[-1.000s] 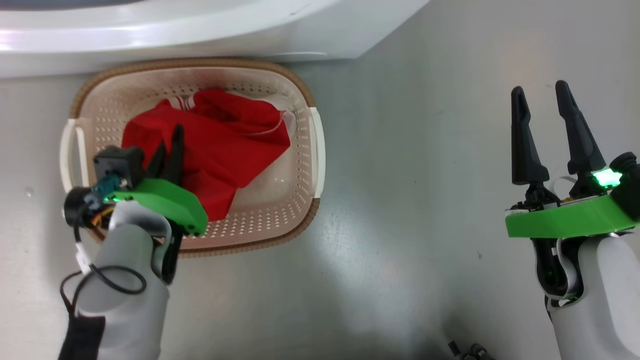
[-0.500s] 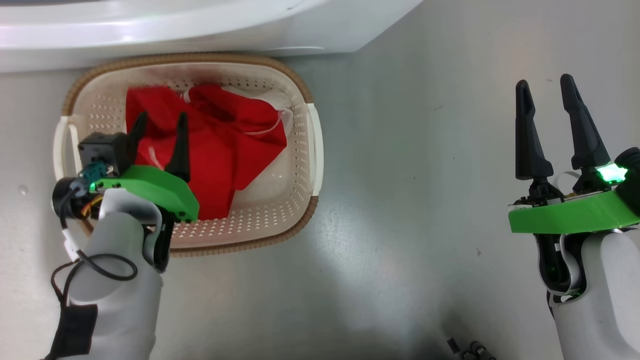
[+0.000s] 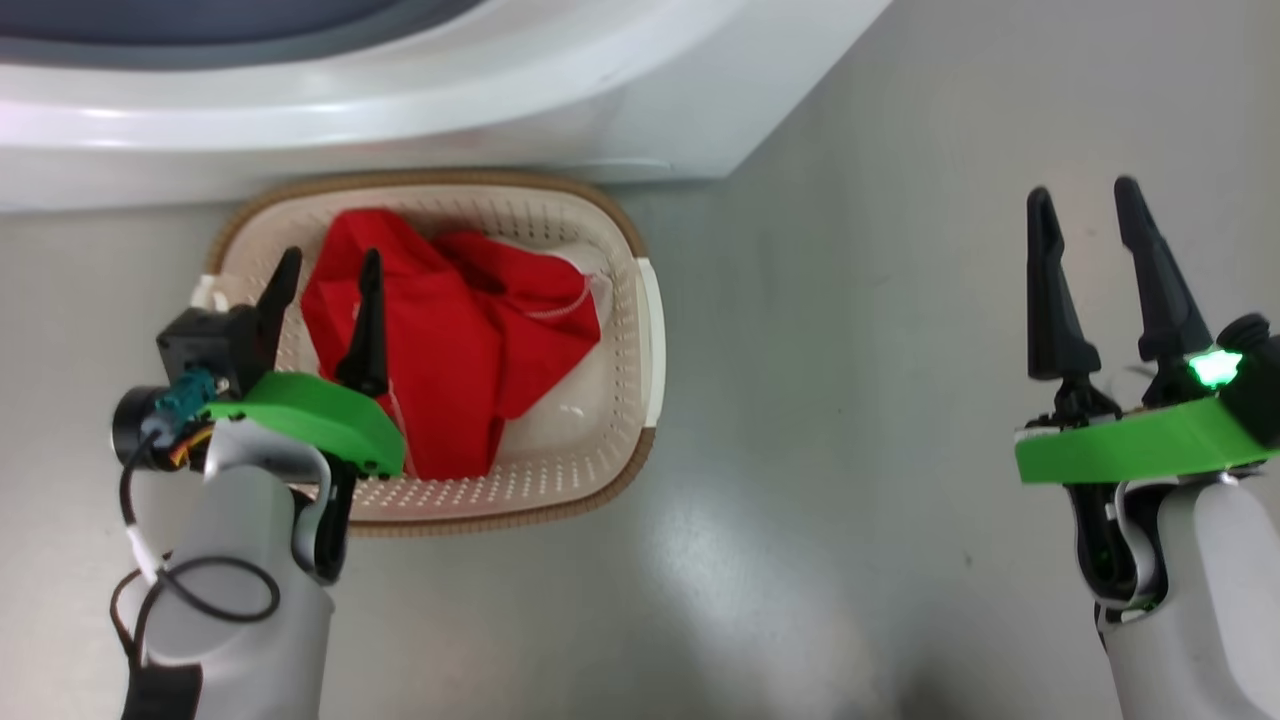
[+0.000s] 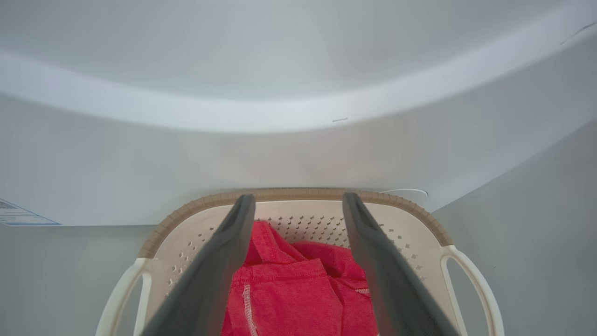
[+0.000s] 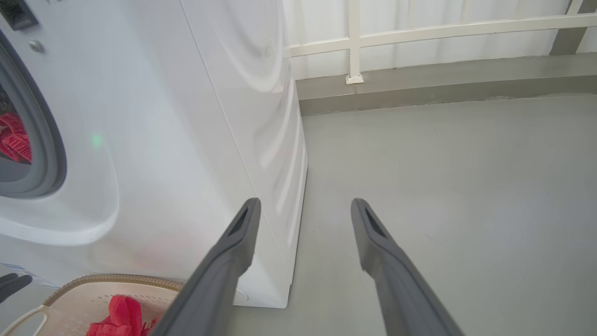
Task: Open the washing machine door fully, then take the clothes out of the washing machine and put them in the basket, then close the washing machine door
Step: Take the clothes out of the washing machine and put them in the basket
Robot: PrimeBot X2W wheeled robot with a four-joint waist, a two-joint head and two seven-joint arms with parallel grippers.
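Left gripper (image 3: 331, 258), fingers parted and empty, over crumpled red clothes (image 3: 470, 330) in perforated cream basket (image 3: 520, 512) with woven-look brown rim; right gripper (image 3: 1082, 192) parted, empty, over grey floor (image 3: 800, 400); glossy white washing machine (image 3: 400, 110) behind basket.

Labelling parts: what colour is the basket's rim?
The basket rim is brown with a woven look; head view shows it best.

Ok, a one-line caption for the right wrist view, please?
Open right pincer beside the washing machine, red clothes showing inside it and more in the basket below.
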